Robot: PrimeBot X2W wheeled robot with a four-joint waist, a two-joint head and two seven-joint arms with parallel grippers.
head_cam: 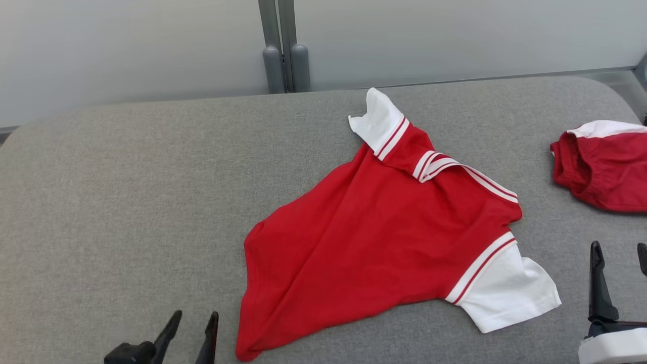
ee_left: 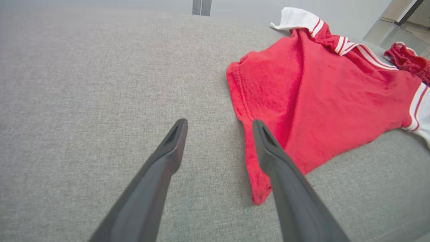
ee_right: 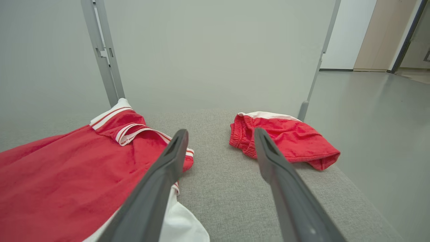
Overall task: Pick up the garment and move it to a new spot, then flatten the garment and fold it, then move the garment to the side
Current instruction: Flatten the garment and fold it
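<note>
The garment [head_cam: 384, 227] is a red polo shirt with white sleeves and a striped collar, spread loosely on the grey table, hem toward the near left. It also fills the right of the left wrist view as the garment [ee_left: 319, 97] and the left of the right wrist view as the garment [ee_right: 67, 174]. My left gripper [head_cam: 194, 319] stands open just left of the shirt's lower hem corner, holding nothing. In its own view the left gripper [ee_left: 220, 124] has its right finger over the hem edge. My right gripper [head_cam: 620, 248] is open beside the near white sleeve, empty.
Red shorts [head_cam: 601, 167] with a white side panel lie bunched at the table's far right edge, also seen as the shorts [ee_right: 282, 141]. A grey post [head_cam: 283, 45] and pale panels stand behind the grey table [head_cam: 126, 192]. Floor lies beyond the table's right edge.
</note>
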